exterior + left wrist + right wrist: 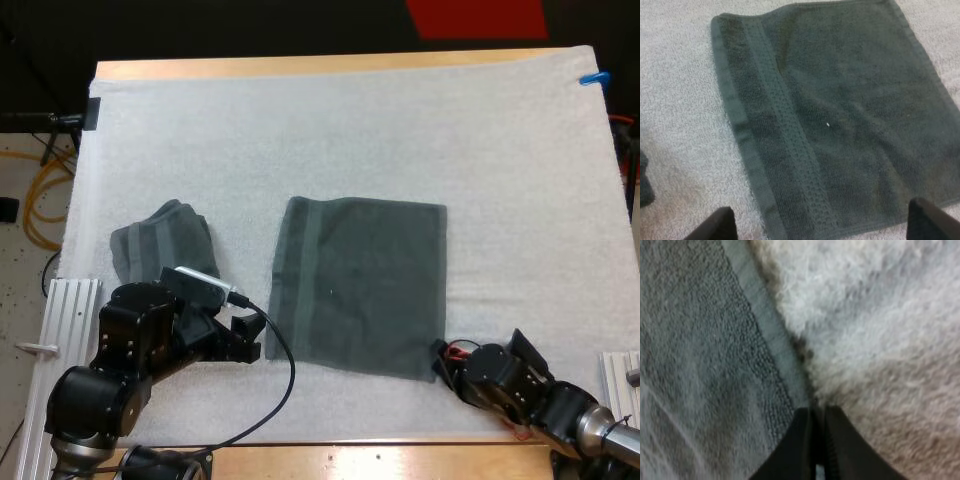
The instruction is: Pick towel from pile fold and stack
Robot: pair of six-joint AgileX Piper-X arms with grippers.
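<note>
Pinching the flat towel (360, 285) by its corner hem, the right claw (817, 411) clamps.

A spread towel (358, 290) and a crumpled towel (160, 245), both dark grey-green, on a white mat (350, 130).
The spread one lies flat at the mat's middle, a woven band along one side; the crumpled one sits bunched near the mat's left edge.

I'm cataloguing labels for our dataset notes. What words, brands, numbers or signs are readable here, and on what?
None: no readable text, label or number stands on the flat towel, the crumpled towel or the white mat.
</note>
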